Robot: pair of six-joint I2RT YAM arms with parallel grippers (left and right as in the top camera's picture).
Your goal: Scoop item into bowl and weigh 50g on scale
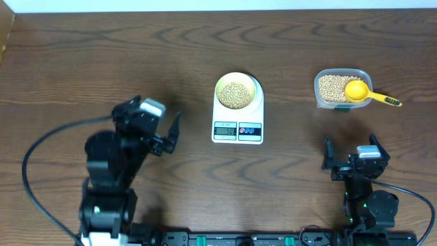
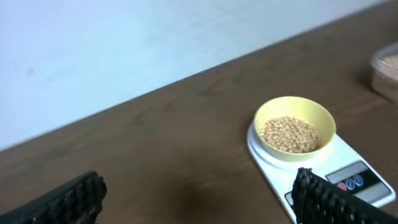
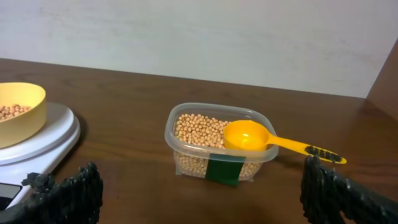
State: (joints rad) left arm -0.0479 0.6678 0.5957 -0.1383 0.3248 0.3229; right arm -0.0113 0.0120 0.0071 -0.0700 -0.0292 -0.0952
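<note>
The pale yellow-green bowl [image 1: 254, 83] stands on the white scale [image 1: 237, 130] at the table's middle, holding a layer of tan beans [image 1: 236, 95]. In the left wrist view the bowl [image 2: 296, 106] and scale [image 2: 273, 165] lie ahead to the right. More beans [image 3: 196, 127] fill a clear container [image 3: 261, 155], with a yellow scoop [image 3: 245, 135] resting on them, its handle out over the right rim. My left gripper [image 1: 174, 131] is open and empty, left of the scale. My right gripper [image 1: 349, 145] is open and empty, in front of the container.
The clear container [image 1: 362, 74] with the scoop [image 1: 356, 90] sits at the right of the scale. The bowl [image 3: 28, 118] and scale [image 3: 53, 134] show at the left edge of the right wrist view. A pale wall runs behind the table's far edge.
</note>
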